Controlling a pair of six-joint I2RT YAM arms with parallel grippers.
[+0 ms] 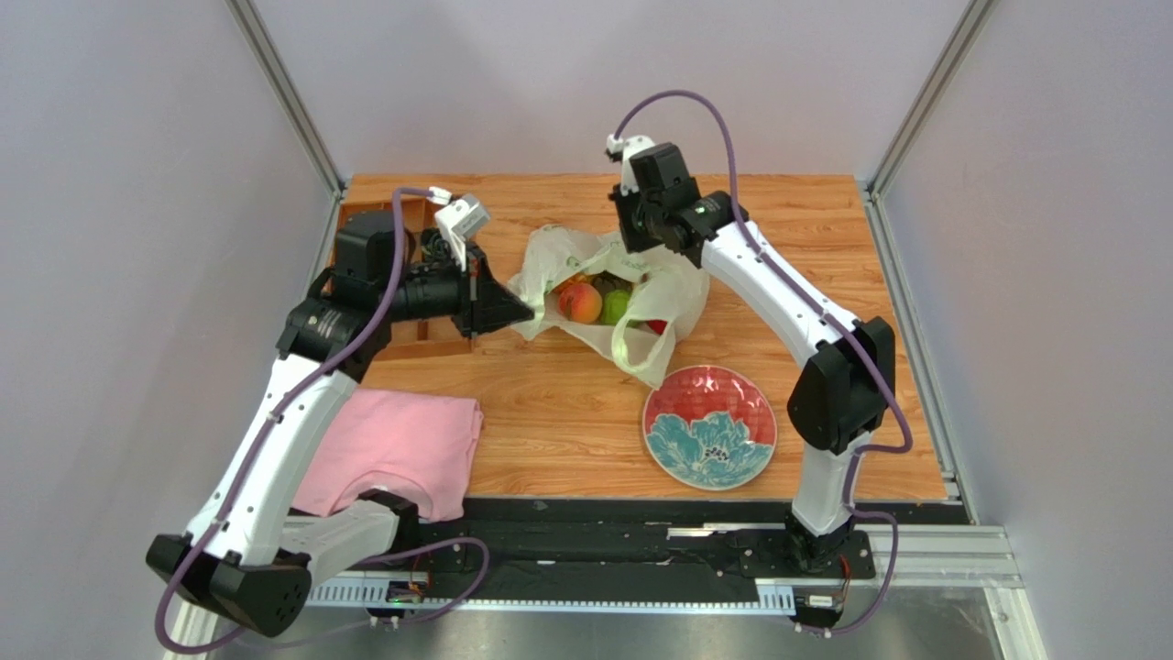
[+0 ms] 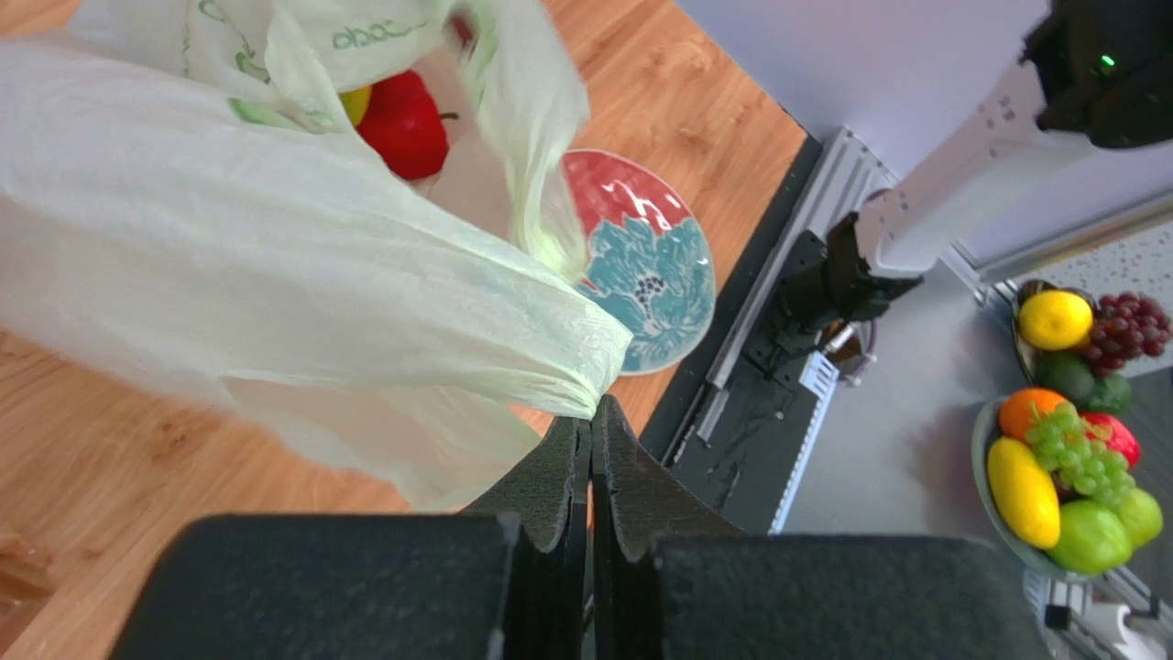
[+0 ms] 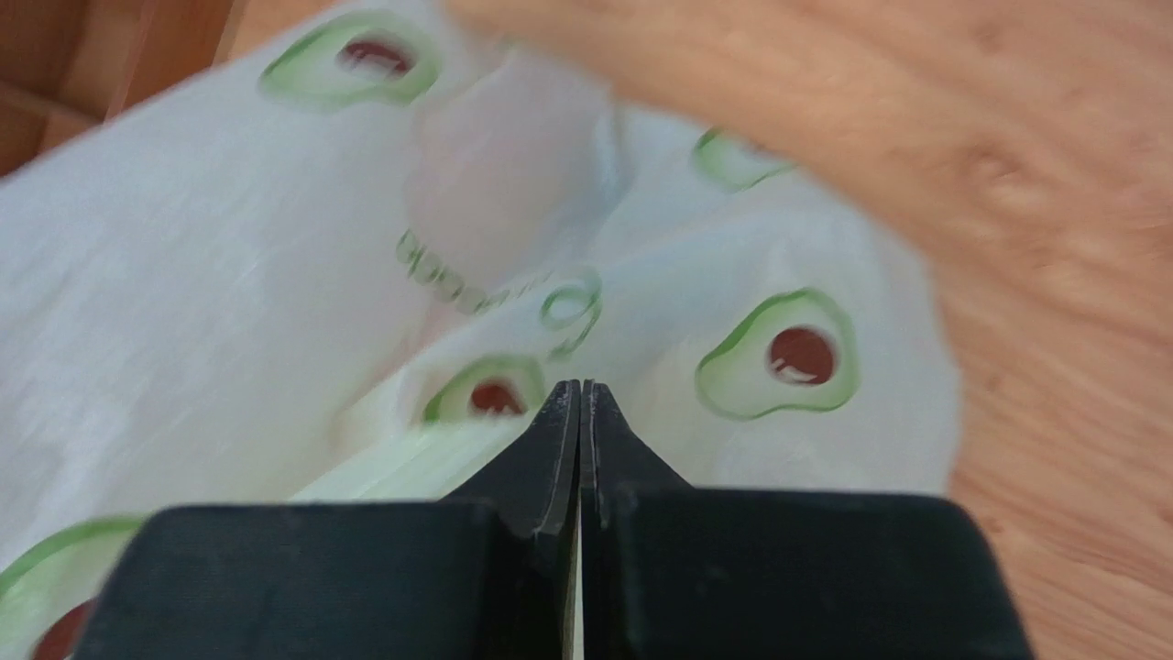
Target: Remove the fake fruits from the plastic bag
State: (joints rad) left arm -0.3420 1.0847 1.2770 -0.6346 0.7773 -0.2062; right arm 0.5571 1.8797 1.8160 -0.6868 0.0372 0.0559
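The plastic bag [image 1: 606, 282], pale yellow-green with avocado prints, lies mid-table with its mouth open. Inside it show a peach [image 1: 581, 301], a green ball [image 1: 616, 305] and a bit of red [image 1: 657, 327]. My left gripper [image 1: 521, 314] is shut on the bag's left edge, which bunches at its tips [image 2: 592, 417]. The left wrist view looks into the bag [image 2: 276, 261] at the red pepper-like fruit [image 2: 404, 124] and a yellow piece [image 2: 355, 103]. My right gripper [image 1: 636, 241] is at the bag's far edge. Its jaws [image 3: 580, 392] are shut with nothing between the tips.
A red-and-teal flower plate [image 1: 711, 426] lies to the right of the bag, near the right arm's base. A pink cloth [image 1: 393, 447] lies at the front left. A wooden box [image 1: 361, 220] stands at the back left. Bowls of other fruit [image 2: 1067, 475] sit off the table.
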